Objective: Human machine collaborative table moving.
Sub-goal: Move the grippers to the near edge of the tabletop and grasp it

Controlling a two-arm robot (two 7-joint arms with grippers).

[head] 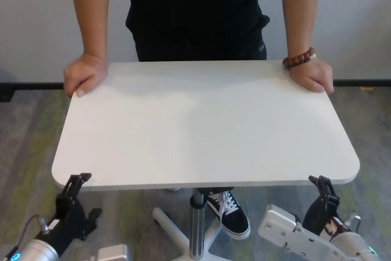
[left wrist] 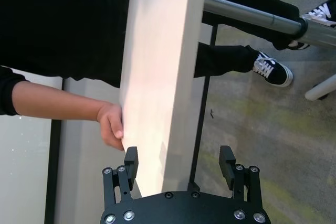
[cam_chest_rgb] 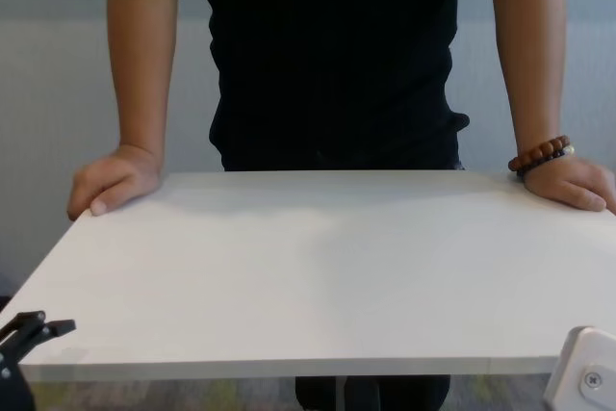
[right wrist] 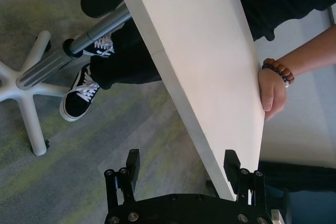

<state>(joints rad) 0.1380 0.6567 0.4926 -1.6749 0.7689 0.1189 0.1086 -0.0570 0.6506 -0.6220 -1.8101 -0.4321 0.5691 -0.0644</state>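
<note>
The white table [head: 201,120] stands between me and the human [head: 195,10], who is in black. The human's hands rest on its far corners, one [head: 85,74] at far left and one [head: 313,76] with a bead bracelet [head: 298,59] at far right. My left gripper [head: 78,181] is at the near left corner. In the left wrist view [left wrist: 179,162] it is open, with the table's edge [left wrist: 163,51] between its fingers. My right gripper [head: 321,184] is at the near right corner. It is open in the right wrist view [right wrist: 182,162], with the edge [right wrist: 210,51] running in beside one finger.
A silver pedestal pole [head: 196,224] on white base legs [head: 174,227] holds the table up. The human's black shoe [head: 231,212] is beside the pole. Grey-green carpet covers the floor, and a pale wall is behind the human.
</note>
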